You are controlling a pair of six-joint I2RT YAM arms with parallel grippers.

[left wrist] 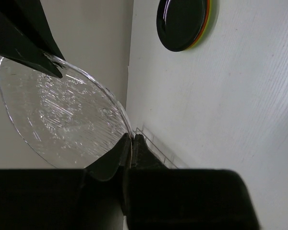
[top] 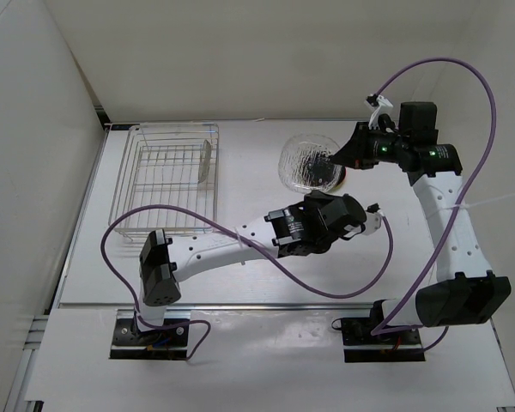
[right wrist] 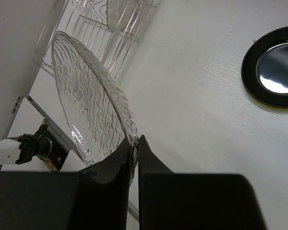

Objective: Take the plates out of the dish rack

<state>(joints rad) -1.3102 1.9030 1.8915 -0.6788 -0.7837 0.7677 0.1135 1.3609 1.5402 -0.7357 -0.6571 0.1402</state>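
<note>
Starting at the left, the dish rack (top: 176,130) sits near the side wall. I can make out one clear plate (top: 205,163) standing on edge against its right side. Nothing else shows in it, though clear ware is hard to spot against the wire. By my reading, that plate is what remains to unload.

My left gripper (left wrist: 132,140) reaches out over the middle of the table (top: 257,180). Its fingers are pinched together on the rim of a ribbed clear plate (top: 305,163), which hangs in the air tilted on edge, well apart from the rack. Across the disc, my right gripper (right wrist: 136,143) is clamped on the opposite rim, so both arms have hold of the same plate. I take this for a handover. The left arm reaches the rack, the right arm reaches the drop-off spot, and the plate changes hands between them.

Further right, flat on the table near the right gripper, lies the stack of plates (left wrist: 182,24). Glossy black is on top, with red-orange and lime green edges showing under it. I expect the ribbed plate belongs on that pile. The left fingers would have to let go first, or the two arms would strain against each other across the rim.
</note>
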